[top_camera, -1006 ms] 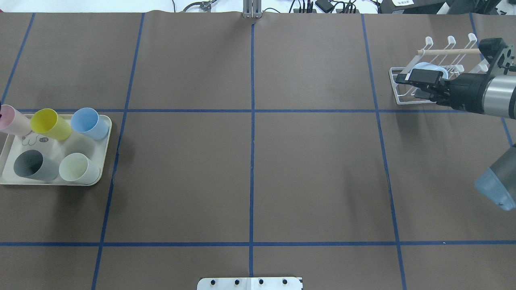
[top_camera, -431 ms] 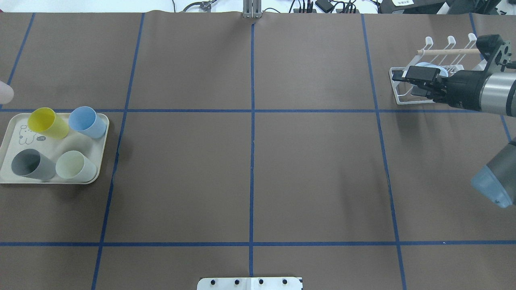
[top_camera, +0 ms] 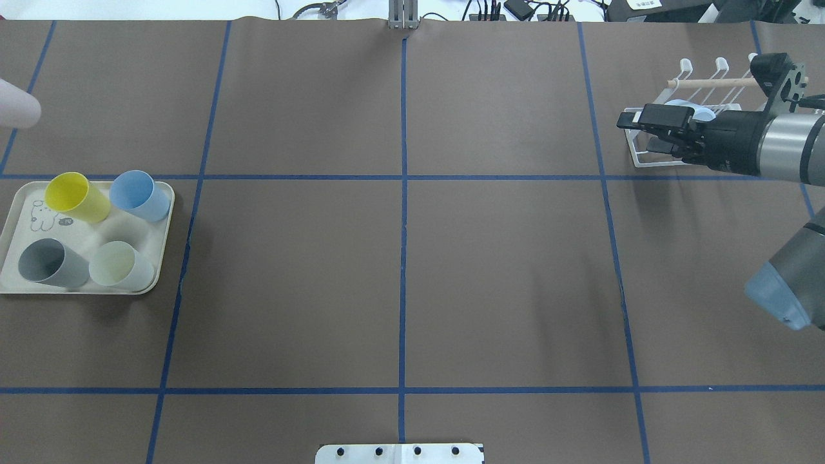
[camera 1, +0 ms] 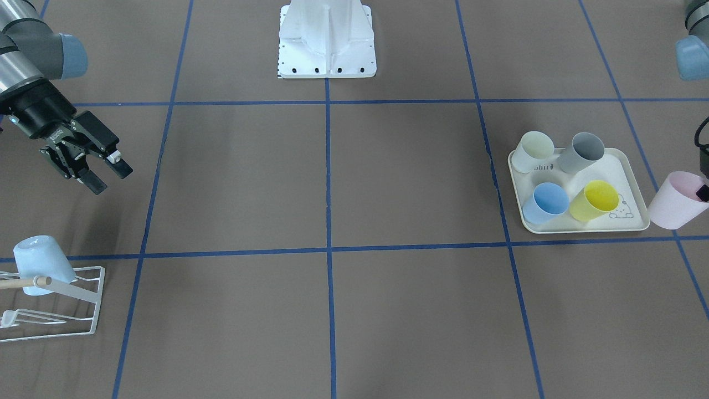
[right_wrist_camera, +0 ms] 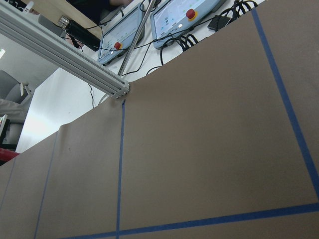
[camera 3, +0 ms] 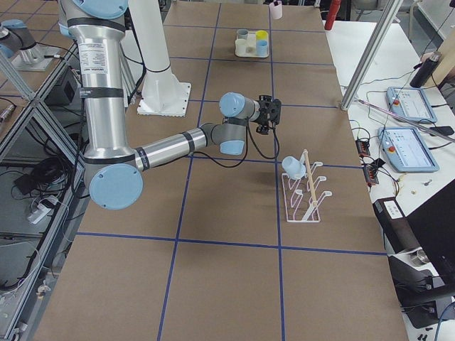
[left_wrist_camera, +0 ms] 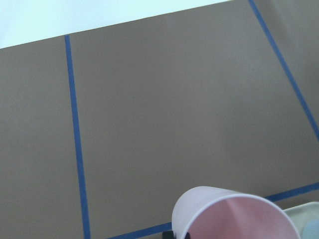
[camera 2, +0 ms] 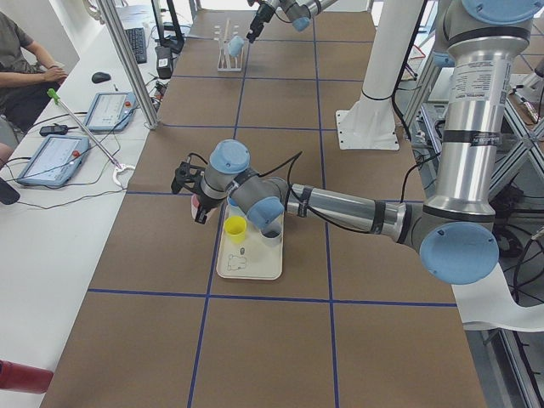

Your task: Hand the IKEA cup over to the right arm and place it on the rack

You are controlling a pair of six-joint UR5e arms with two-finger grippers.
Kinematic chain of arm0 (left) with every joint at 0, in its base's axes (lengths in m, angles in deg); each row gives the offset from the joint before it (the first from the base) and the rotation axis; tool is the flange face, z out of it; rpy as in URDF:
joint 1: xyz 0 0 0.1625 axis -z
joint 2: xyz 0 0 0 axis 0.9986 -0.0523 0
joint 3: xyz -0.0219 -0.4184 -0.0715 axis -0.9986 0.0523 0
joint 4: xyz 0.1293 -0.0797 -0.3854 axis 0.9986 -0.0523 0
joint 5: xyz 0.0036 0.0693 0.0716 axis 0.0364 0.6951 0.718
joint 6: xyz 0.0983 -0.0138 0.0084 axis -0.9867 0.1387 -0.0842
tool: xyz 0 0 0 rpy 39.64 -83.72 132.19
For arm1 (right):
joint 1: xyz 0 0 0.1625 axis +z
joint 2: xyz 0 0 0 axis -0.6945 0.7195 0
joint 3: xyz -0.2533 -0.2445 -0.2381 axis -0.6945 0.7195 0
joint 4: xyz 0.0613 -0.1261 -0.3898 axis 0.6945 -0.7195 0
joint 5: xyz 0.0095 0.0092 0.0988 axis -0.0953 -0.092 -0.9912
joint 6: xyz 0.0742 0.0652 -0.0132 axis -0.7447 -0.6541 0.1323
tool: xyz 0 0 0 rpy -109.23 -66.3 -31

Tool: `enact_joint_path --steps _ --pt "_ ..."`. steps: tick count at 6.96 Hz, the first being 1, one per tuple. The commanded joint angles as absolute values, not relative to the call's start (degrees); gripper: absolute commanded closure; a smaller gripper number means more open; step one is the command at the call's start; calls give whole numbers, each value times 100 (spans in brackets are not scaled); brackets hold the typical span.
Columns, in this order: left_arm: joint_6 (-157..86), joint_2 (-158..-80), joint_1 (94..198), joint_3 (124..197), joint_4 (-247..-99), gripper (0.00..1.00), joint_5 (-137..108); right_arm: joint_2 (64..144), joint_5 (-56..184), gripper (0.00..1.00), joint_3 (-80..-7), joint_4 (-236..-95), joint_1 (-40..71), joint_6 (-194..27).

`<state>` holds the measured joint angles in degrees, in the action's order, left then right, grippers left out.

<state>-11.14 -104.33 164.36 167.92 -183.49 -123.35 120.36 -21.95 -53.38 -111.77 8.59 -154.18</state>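
A pink cup [camera 1: 676,200] hangs above the table beside the tray, with my left gripper [camera 1: 702,191] shut on its rim. It shows at the left edge of the overhead view as the pink cup [top_camera: 16,109] and fills the bottom of the left wrist view as the pink cup [left_wrist_camera: 234,214]. My right gripper [camera 1: 109,177] is open and empty, a short way on the robot's side of the white wire rack [camera 1: 83,327]. A pale blue cup [camera 1: 41,263] sits upside down on the rack [top_camera: 709,82].
The cream tray [camera 1: 581,228] holds a yellow cup [camera 1: 595,199], a blue cup [camera 1: 548,200], a grey cup [camera 1: 581,151] and a pale cream cup [camera 1: 533,151]. Brown paper with blue tape lines covers the table. A person sits at the far side in the exterior left view.
The pink cup has risen off the tray's edge and moved toward the table's far side. The right gripper has shifted slightly toward the table's middle, still open.
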Motion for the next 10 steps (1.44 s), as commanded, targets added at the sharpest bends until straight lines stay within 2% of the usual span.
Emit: enact_joint_path --steps 1,4,6,8,10 --pt "1314 -10829 15614 17347 -18716 100 -12778 11820 -2209 1 -5353 -11169 831 -16052" --pt "4926 -11881 14013 17331 -20386 100 -11852 11766 -2192 1 -5397 -10627 760 -17341" --pt "6503 -12130 13153 17201 -21893 100 -10494 11757 -2174 1 -5362 -9766 647 -19018" --pt "6810 -12384 12420 16806 -22883 100 -9486 11444 -1947 1 -5397 -9245 296 -20428" --pt "7045 -12474 12304 16639 -23323 100 -9448 11099 -1509 1 -5432 -9252 -230 -20503"
